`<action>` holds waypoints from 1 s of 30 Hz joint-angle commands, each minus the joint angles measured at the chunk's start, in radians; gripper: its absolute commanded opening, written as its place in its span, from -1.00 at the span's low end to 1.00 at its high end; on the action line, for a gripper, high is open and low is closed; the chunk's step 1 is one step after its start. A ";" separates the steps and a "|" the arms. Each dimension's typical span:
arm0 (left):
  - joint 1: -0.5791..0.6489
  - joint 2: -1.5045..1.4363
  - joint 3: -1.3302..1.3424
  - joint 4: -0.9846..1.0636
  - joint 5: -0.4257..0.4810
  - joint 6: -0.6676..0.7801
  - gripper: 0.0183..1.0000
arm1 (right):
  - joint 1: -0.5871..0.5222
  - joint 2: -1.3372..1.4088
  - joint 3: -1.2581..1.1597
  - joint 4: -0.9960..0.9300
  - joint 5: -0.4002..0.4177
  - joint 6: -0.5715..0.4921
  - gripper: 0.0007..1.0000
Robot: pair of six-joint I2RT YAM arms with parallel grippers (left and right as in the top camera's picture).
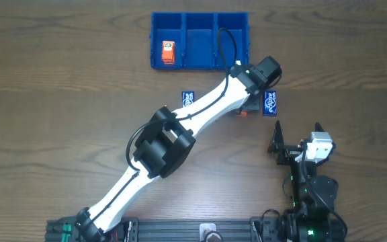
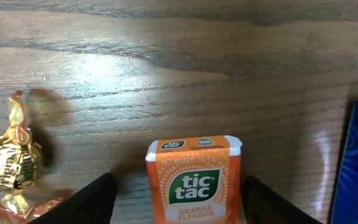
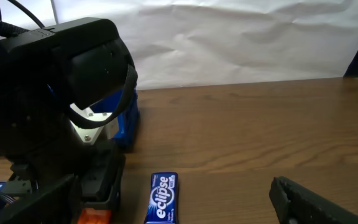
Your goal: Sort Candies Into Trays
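Note:
An orange candy box (image 2: 193, 180) lies flat on the wooden table between the two fingers of my left gripper (image 1: 247, 109). The fingers (image 2: 92, 202) stand apart from the box on both sides, so the gripper is open. A gold-wrapped candy (image 2: 8, 162) lies beside it. Blue mint packs (image 1: 269, 103) (image 1: 188, 101) lie on either side of the left arm. The blue three-compartment tray (image 1: 200, 64) at the back holds another orange box (image 1: 168, 52) in its left compartment. My right gripper (image 1: 295, 134) is open near the right blue pack (image 3: 163, 198), with nothing in it.
The left arm (image 1: 180, 134) stretches diagonally across the middle of the table. Its wrist (image 3: 73, 106) blocks much of the tray (image 3: 126, 118) from the right side. Bare wood lies at the far left and far right.

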 commanded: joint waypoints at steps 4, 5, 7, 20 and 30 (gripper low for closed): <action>-0.008 0.016 0.009 0.004 0.056 -0.051 0.07 | 0.003 -0.007 0.000 -0.010 -0.005 -0.008 1.00; -0.008 0.016 0.009 0.004 0.057 -0.056 -0.02 | 0.003 -0.007 0.000 -0.010 -0.005 -0.008 1.00; -0.011 0.016 0.009 0.005 0.060 -0.060 -0.16 | 0.003 -0.007 0.000 -0.010 -0.005 -0.008 1.00; -0.011 -0.024 0.010 0.045 0.021 -0.076 -0.32 | 0.003 -0.007 0.000 -0.010 -0.005 -0.008 1.00; 0.266 -0.339 0.010 0.101 -0.105 0.195 -0.33 | 0.003 -0.007 0.000 -0.010 -0.005 -0.008 1.00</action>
